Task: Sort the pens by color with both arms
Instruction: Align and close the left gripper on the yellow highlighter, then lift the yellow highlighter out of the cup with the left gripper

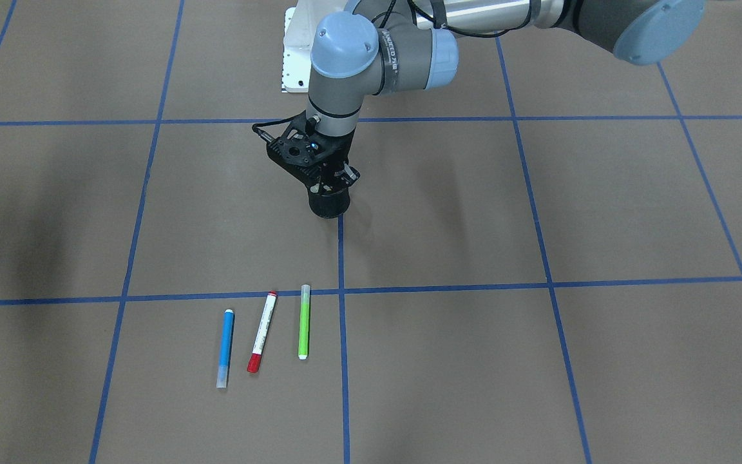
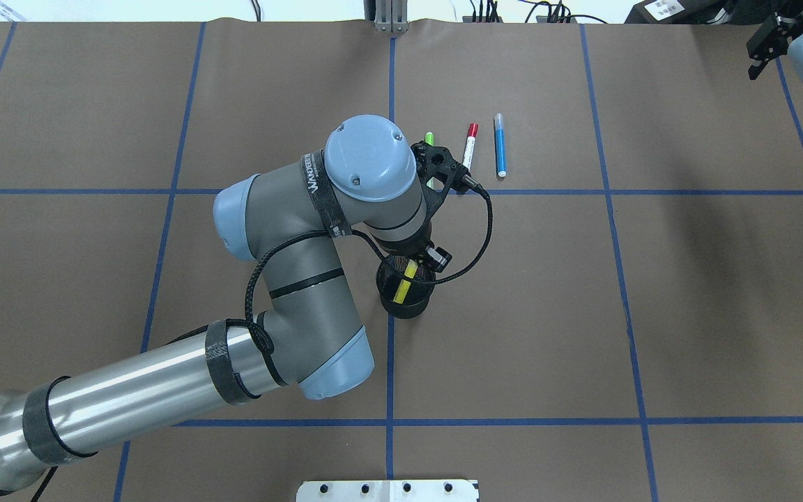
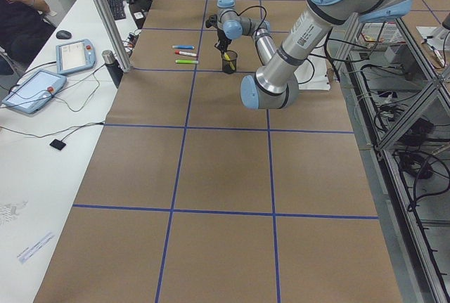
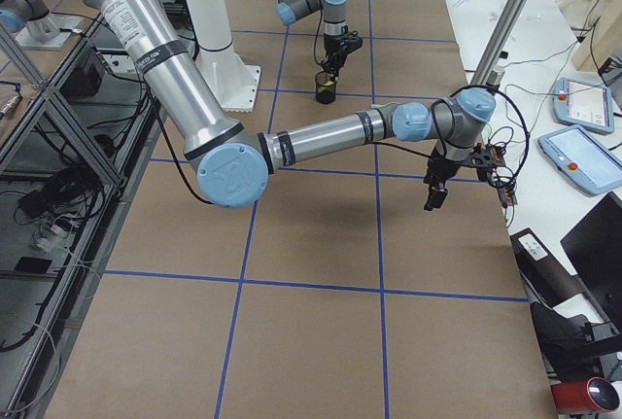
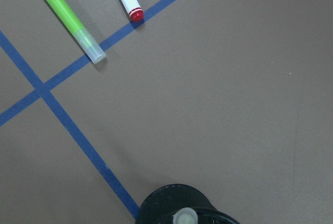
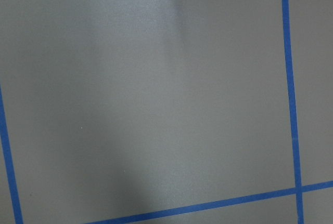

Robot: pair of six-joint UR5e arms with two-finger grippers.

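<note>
My left gripper (image 1: 330, 187) hangs straight down over the black mesh cup (image 2: 394, 307), its tips at the cup's rim. The yellow pen (image 2: 407, 279) stands tilted inside that cup, its upper end at my gripper. My wrist hides the fingers from above and the cup hides them from the front, so I cannot tell whether they are apart or clamped on the pen. At the bottom edge of my left wrist camera I see the cup's rim, with a pale pen end poking out of it.

The cup stands on a blue tape line (image 1: 341, 258) of the brown surface (image 1: 538, 367). Beyond it, away from me, the other three pens lie flat in a row, roughly parallel and apart from one another. The green pen (image 1: 304, 325) is closest to the tape line under the cup, and its clear end lies on a crossing tape line. The white pen with the red cap (image 1: 261, 334) is in the middle. The blue pen (image 1: 225, 345) lies farthest to my right.

My right arm (image 4: 321, 137) reaches well away from the pens, and my right gripper (image 4: 431, 197) hangs above the surface near its far edge. It shows too small for me to tell whether its fingers are apart or together. Its wrist camera sees brown surface and tape.
</note>
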